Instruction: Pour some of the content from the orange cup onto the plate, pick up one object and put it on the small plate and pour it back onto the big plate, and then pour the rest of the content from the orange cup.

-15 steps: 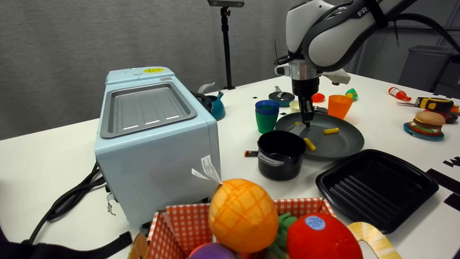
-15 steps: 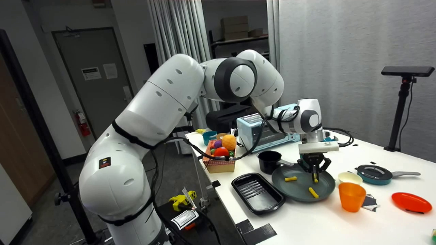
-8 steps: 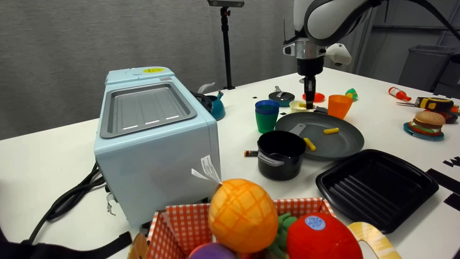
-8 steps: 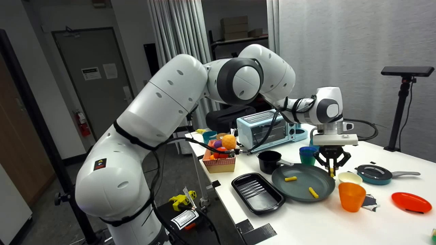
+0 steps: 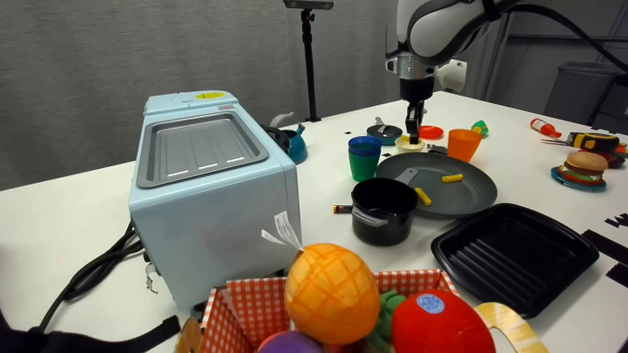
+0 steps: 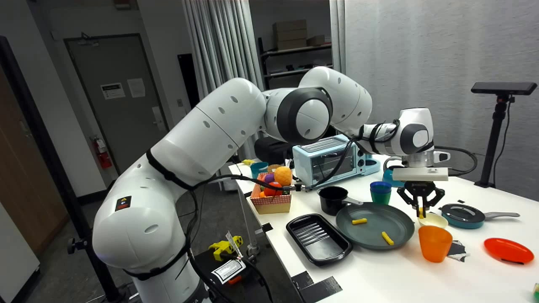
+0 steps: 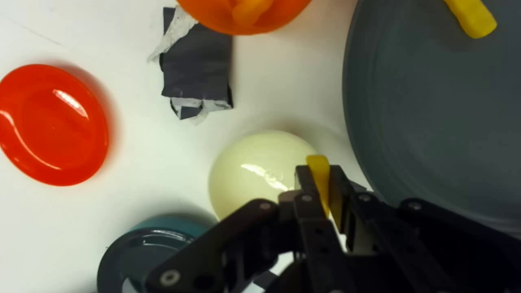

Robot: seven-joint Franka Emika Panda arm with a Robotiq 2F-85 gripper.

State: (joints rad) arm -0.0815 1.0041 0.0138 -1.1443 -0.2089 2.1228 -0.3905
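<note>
Gripper pinches yellow stick by small plate's rim, clear of big plate

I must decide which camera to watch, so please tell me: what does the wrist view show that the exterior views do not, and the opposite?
Only the wrist view shows an elongated, unclear shape, seemingly inside the orange cup. Only the exterior views show the black ridged tray, the black saucepan and the toaster oven. Both share the hand, gripping a yellow stick close to the pale yellow bowl, and the dark grey plate.
</note>
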